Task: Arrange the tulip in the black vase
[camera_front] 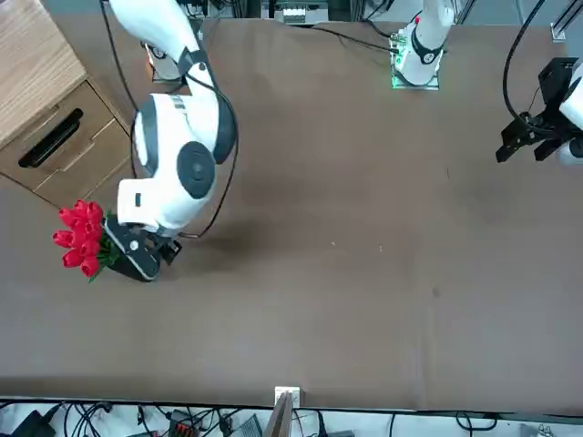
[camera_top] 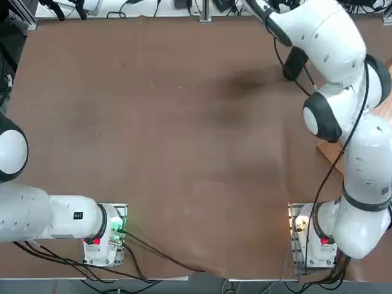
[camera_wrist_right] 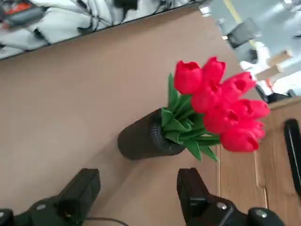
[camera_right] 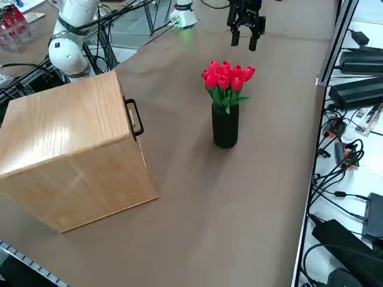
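The black vase (camera_right: 225, 127) stands upright on the brown table, beside the wooden cabinet. The tulip bunch (camera_right: 227, 78) sits in its mouth, red blooms and green leaves spreading above the rim. In the right wrist view the vase (camera_wrist_right: 141, 139) and the tulip (camera_wrist_right: 221, 108) lie just beyond my right gripper (camera_wrist_right: 136, 190). That gripper is open, with nothing between its fingers (camera_wrist_right: 81, 187), and it stays apart from the vase. From the front, the blooms (camera_front: 82, 238) show beside my right wrist, which covers most of the vase (camera_front: 135, 261). The top view hides the blooms under my right arm.
A wooden cabinet (camera_right: 72, 149) with a black handle (camera_right: 134, 118) stands on the table beside the vase, also seen from the front (camera_front: 46, 100). Brown table (camera_top: 171, 122) stretches across the middle. Cables and power bricks (camera_right: 359, 89) lie beyond the far table edge.
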`<act>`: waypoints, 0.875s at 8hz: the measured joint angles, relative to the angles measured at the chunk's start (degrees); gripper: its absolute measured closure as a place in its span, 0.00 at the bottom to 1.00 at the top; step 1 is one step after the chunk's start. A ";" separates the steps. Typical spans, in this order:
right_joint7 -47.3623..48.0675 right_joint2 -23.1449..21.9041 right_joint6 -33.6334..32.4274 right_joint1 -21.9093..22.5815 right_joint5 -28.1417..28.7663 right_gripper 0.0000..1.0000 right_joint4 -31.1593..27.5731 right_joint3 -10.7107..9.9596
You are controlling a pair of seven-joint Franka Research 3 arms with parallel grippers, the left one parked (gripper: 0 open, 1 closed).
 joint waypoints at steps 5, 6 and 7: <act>-28.75 -7.13 0.34 -10.91 9.56 0.00 0.35 -0.25; -32.03 -7.38 0.26 -11.67 9.73 0.00 0.25 -0.24; -35.05 -7.85 0.17 -12.44 10.43 0.00 -0.30 -0.24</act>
